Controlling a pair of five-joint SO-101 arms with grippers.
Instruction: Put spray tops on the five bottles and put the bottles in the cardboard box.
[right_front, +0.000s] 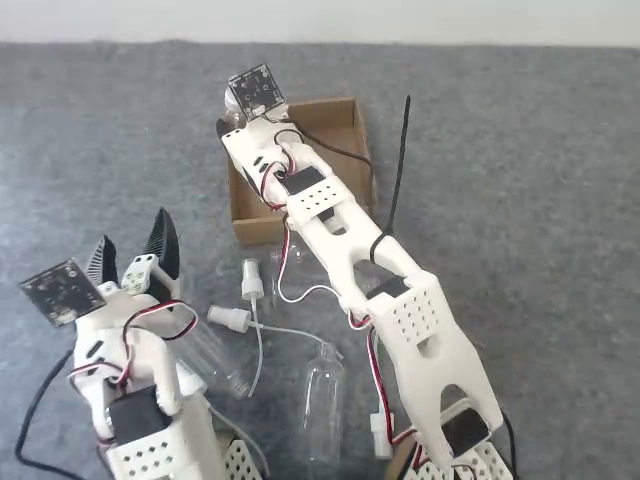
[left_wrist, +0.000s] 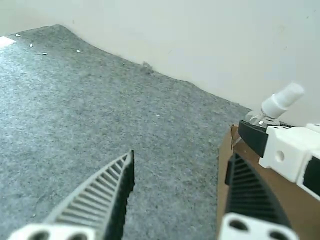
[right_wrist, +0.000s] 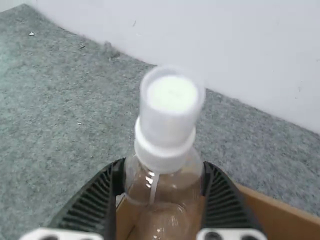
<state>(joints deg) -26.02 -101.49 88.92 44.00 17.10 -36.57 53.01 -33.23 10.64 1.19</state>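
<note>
My right gripper (right_wrist: 162, 176) is shut on a clear bottle (right_wrist: 162, 200) that carries a white spray top (right_wrist: 169, 112). In the high view this gripper (right_front: 240, 112) holds the bottle over the far left corner of the cardboard box (right_front: 345, 112). My left gripper (right_front: 135, 250) stands open and empty near the table's front left. Off to the right the left wrist view shows the box wall (left_wrist: 225, 170) and the capped bottle's spray top (left_wrist: 282, 99). Two loose spray tops (right_front: 250, 280) (right_front: 230, 318) and a bare clear bottle (right_front: 325, 395) lie between the arms.
A second clear bottle (right_front: 215, 355) lies beside the left arm's base. A black cable (right_front: 400, 170) rises at the box's right side. Grey carpet (right_front: 520, 180) covers the table, with open room to the left and right of the box.
</note>
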